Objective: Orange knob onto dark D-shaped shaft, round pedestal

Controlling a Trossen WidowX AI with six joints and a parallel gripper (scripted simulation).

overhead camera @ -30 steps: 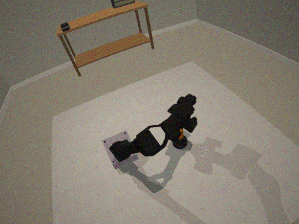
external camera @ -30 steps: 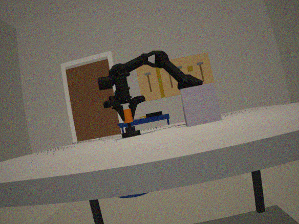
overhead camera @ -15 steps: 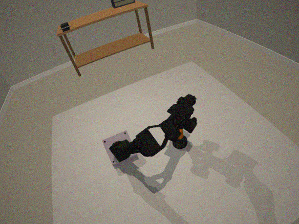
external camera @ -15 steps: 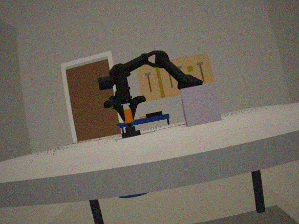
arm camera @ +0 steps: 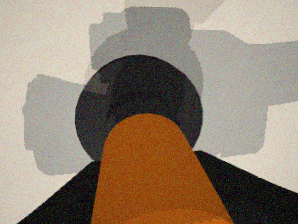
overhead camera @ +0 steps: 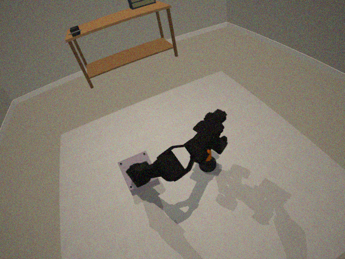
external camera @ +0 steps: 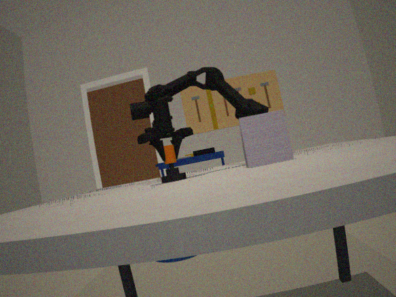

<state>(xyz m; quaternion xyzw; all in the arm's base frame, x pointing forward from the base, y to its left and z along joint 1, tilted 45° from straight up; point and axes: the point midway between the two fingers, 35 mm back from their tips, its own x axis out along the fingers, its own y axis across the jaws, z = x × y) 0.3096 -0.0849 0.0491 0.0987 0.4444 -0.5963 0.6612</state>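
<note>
The orange knob [overhead camera: 209,155] [external camera: 169,154] [arm camera: 146,170] is upright between the fingers of my gripper [external camera: 170,159] [arm camera: 148,164], which is shut on it. The dark round pedestal [overhead camera: 207,165] [external camera: 173,177] [arm camera: 95,120] stands on the table directly below. In the exterior view the knob's lower end is above the pedestal, with the narrow dark shaft [external camera: 171,166] showing in the gap. The knob's lower end is at the shaft's upper part; whether the shaft's tip is inside the hole cannot be told. The knob hides the shaft's top in the wrist view. Both flat sides are hidden.
The arm's base stands on a pale lilac block [overhead camera: 124,167] [external camera: 266,140] beside the pedestal, on the pale table [overhead camera: 97,154] [external camera: 203,200]. A wooden shelf bench [overhead camera: 118,18], a blue bench [external camera: 217,155] and a tool board [external camera: 249,102] are in the background.
</note>
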